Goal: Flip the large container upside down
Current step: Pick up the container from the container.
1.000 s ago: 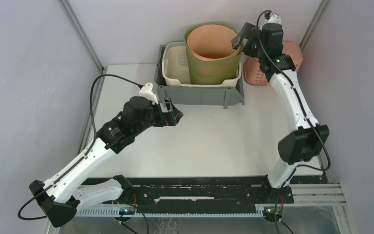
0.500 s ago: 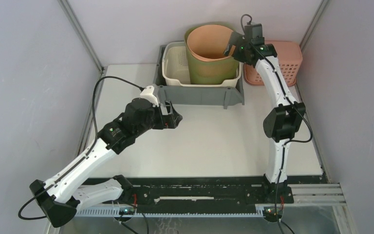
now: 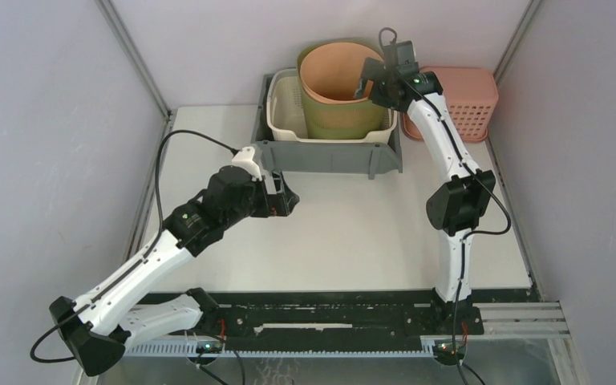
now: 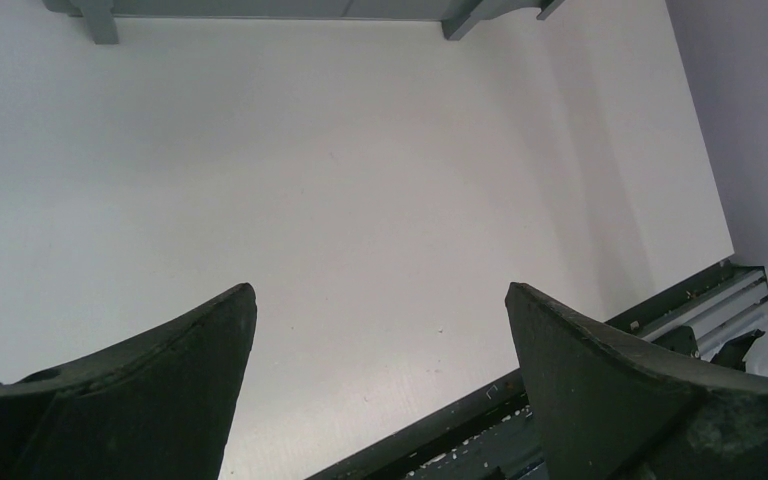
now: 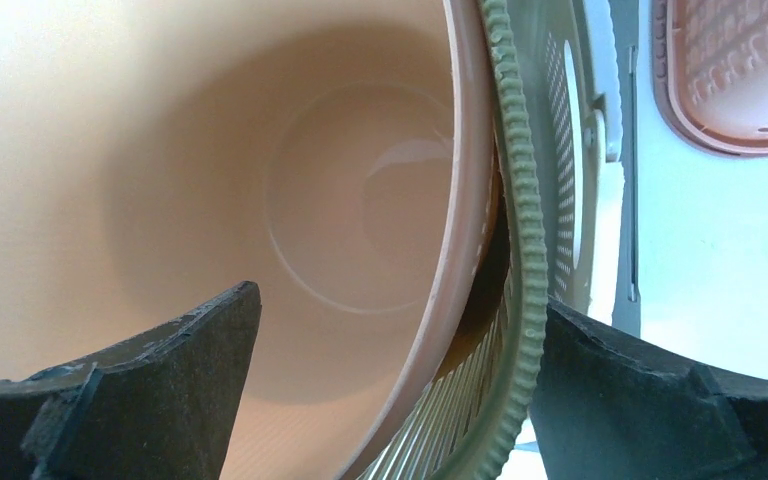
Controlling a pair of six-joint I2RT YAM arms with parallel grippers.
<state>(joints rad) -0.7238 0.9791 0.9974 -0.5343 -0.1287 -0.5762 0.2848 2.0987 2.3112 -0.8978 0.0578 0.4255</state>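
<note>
The large container point(image 3: 343, 119) is a green ribbed tub with a peach bucket point(image 3: 333, 68) nested inside. It stands upright, mouth up, in the grey bin point(image 3: 329, 157). My right gripper point(image 3: 367, 80) is open and straddles the tub's right rim. In the right wrist view one finger point(image 5: 160, 390) hangs inside the peach bucket point(image 5: 210, 180). The other finger point(image 5: 640, 400) sits outside, against the green rim point(image 5: 520, 230). My left gripper point(image 3: 287, 197) hovers open over the bare table in front of the bin, and its wrist view shows nothing between the left gripper point(image 4: 378, 290) fingers.
A cream perforated basket point(image 3: 285, 103) shares the grey bin, around the tub. A pink basket point(image 3: 472, 95) stands on the table right of the bin, also seen as the pink basket point(image 5: 730, 70) from the right wrist. Enclosure walls rise close behind.
My right gripper has swung left and down over the tub's rim, opening slightly wider. The tub and its liner have shifted a little to the left. The left arm barely moved.
</note>
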